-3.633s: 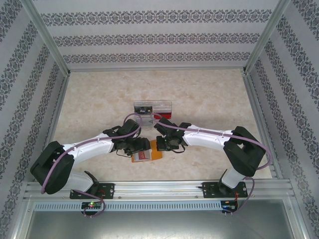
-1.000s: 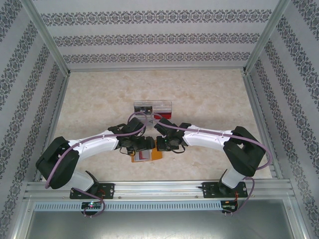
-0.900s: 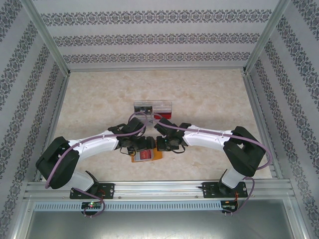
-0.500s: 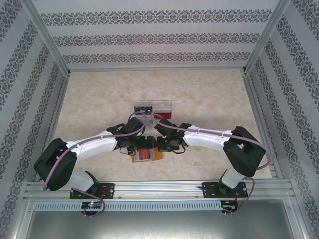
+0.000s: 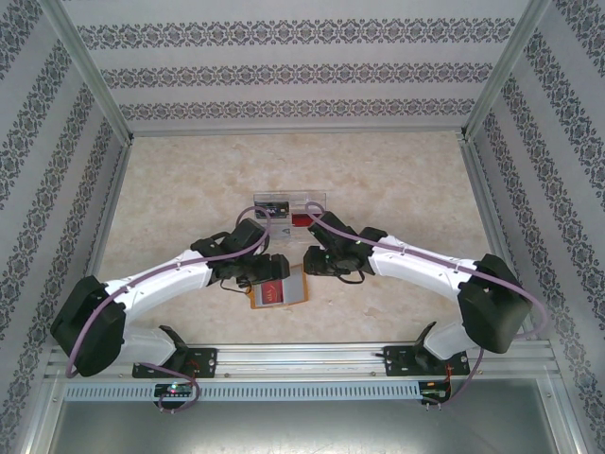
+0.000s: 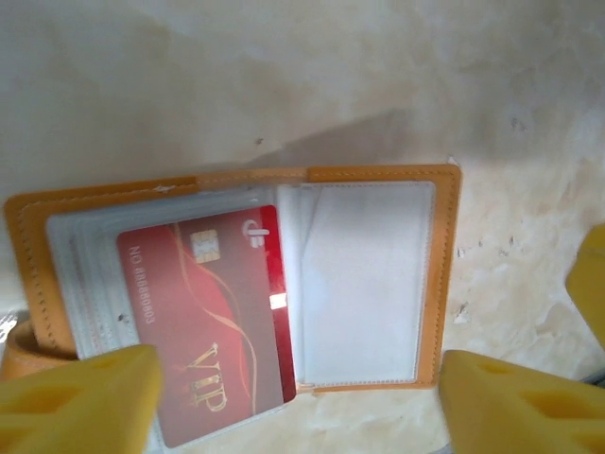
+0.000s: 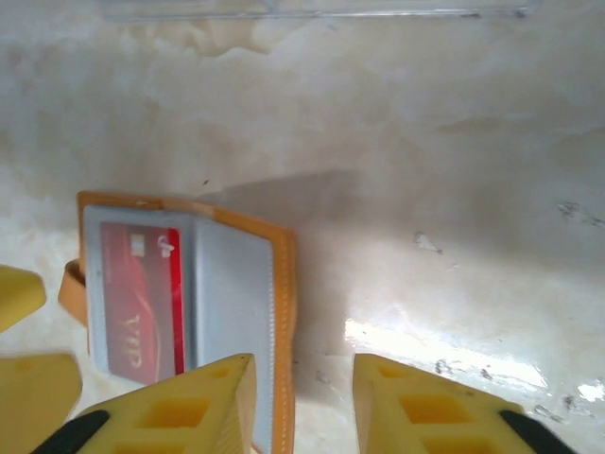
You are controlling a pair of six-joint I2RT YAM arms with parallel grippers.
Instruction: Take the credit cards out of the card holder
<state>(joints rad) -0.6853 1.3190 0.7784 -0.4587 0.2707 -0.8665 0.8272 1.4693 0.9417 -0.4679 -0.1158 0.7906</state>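
The orange-tan card holder (image 5: 295,287) lies open on the table between both arms. A red credit card (image 6: 203,312) with gold "VIP" lettering sits in its left sleeve. The right sleeve (image 6: 364,284) looks empty. My left gripper (image 6: 298,416) hovers open over the holder, one finger near the card's corner and the other off the holder's right side. My right gripper (image 7: 304,407) is open above the holder's right edge (image 7: 284,322), gripping nothing. The red card (image 7: 142,298) and holder (image 7: 232,312) also appear in the right wrist view.
A clear plastic tray (image 5: 288,201) stands just behind the grippers, holding a dark item (image 5: 272,203) and a red item (image 5: 301,219). Its front rim (image 7: 312,11) crosses the top of the right wrist view. Aluminium frame rails border the marble-patterned table.
The right gripper has drawn back off the card holder toward the tray, uncovering the right sleeve; its elbow swung right. The left arm has moved slightly higher. The holder stays open.
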